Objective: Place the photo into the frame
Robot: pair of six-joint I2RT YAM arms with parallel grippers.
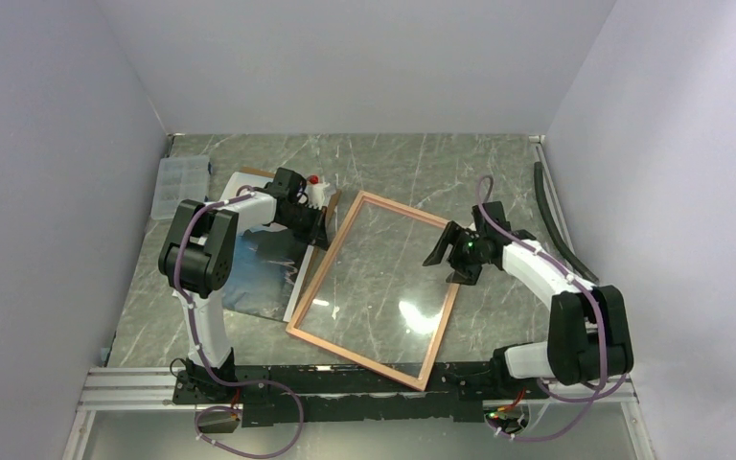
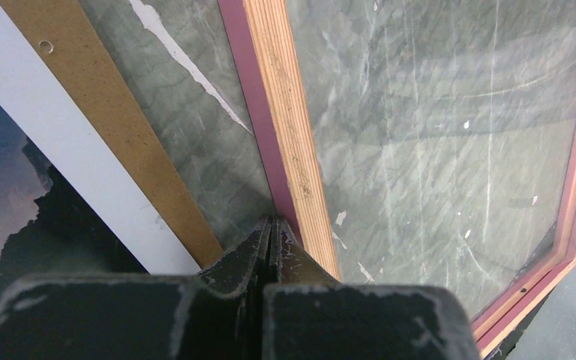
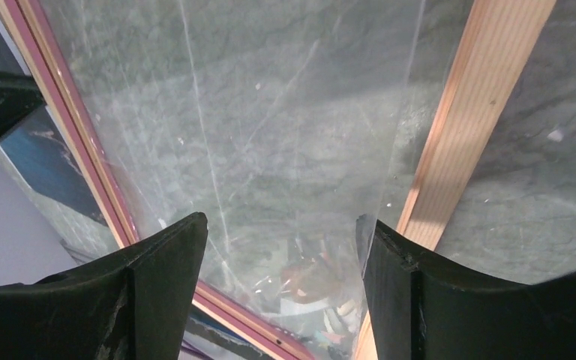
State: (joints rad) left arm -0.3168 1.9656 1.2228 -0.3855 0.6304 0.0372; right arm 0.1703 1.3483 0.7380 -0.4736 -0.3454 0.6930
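The frame point(image 1: 331, 264) lies flat mid-table, tan back up, with the clear pane point(image 1: 383, 268) in it. The photo point(image 1: 264, 264) lies to its left on the brown backing board point(image 1: 332, 209), partly under my left arm. My left gripper point(image 1: 312, 232) is shut and empty. In the left wrist view its tips point(image 2: 271, 221) rest against the pink outer side of the frame's left rail point(image 2: 285, 127), with the photo point(image 2: 7, 195) at lower left. My right gripper point(image 1: 443, 251) is open above the frame's right rail. In the right wrist view its gripper point(image 3: 281, 225) spans the pane point(image 3: 270, 112) beside that rail point(image 3: 465, 112).
A clear plastic compartment box point(image 1: 174, 187) stands at the back left. A small red and white object point(image 1: 317, 188) sits behind the left gripper. A dark strip point(image 1: 556, 216) runs along the right wall. The backing board point(image 2: 120, 127) shows between photo and frame.
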